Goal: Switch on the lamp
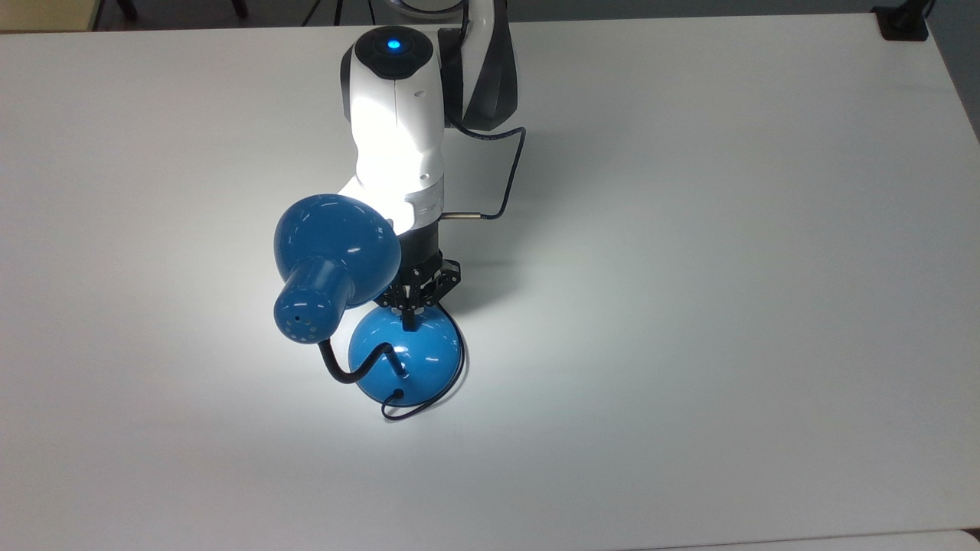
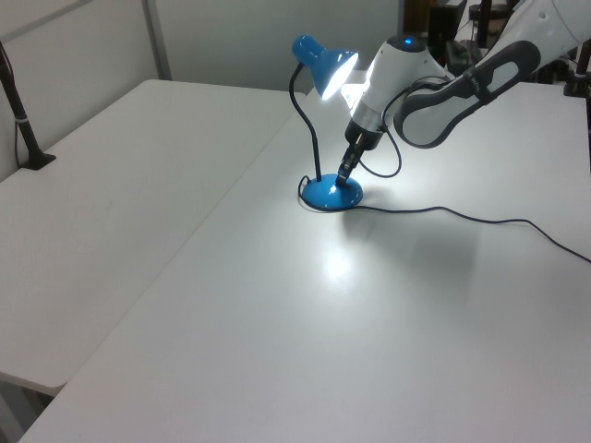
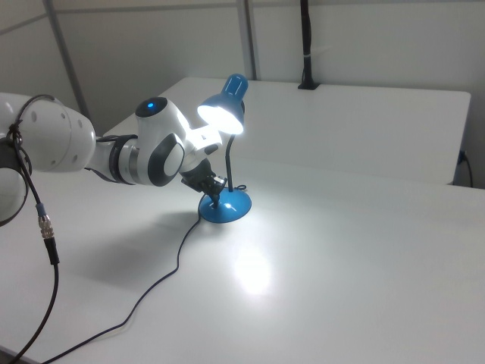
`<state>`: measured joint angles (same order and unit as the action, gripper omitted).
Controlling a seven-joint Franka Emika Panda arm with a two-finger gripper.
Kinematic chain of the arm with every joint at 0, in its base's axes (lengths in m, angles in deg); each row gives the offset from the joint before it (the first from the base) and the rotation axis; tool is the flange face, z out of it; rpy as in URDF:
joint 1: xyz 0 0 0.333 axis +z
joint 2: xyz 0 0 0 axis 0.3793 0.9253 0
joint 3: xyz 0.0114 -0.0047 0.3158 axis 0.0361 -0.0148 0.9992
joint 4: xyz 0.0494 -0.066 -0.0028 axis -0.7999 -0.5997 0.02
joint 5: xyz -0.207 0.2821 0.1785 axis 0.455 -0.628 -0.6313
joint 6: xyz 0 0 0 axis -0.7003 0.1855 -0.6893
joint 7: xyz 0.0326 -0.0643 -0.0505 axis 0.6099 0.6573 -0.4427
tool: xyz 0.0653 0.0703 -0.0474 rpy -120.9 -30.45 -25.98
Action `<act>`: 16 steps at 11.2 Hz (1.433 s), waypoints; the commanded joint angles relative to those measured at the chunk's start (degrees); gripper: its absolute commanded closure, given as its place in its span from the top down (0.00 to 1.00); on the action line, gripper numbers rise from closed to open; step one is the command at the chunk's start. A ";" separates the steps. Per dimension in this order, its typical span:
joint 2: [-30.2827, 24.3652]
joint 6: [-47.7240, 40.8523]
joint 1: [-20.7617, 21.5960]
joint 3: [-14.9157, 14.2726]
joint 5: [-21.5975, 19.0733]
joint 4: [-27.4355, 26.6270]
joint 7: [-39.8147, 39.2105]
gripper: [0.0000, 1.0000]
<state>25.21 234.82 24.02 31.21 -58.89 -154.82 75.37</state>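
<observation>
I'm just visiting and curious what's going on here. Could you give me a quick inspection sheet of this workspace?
Surface: white table, with a bright pool of light.
Job's things: blue lamp lit, standing upright.
Clutter: nothing seen.
Grippers: gripper tip on the lamp's base, fingers together.
Cables: lamp cord trails across the table; a thin cable loops off the arm.
Surroundings: black post at the far table edge.

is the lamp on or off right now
On. The lamp shade glows bright at its mouth in the right view, and a pool of light falls on the table in front of its base, where the claw tip sits.
</observation>
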 commanded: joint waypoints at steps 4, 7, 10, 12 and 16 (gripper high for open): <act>-2.81 -1.57 -0.33 0.01 1.19 -2.16 1.26 0.00; -10.80 -21.20 1.95 0.01 1.19 -2.97 1.17 0.00; -16.26 -33.72 3.80 0.10 0.84 -2.53 1.87 0.03; -20.56 -40.15 4.59 0.10 0.84 -2.53 5.98 0.15; -23.49 -50.68 3.81 -0.60 1.01 3.77 5.84 1.00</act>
<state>3.08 191.61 27.82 31.43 -58.70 -154.43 80.45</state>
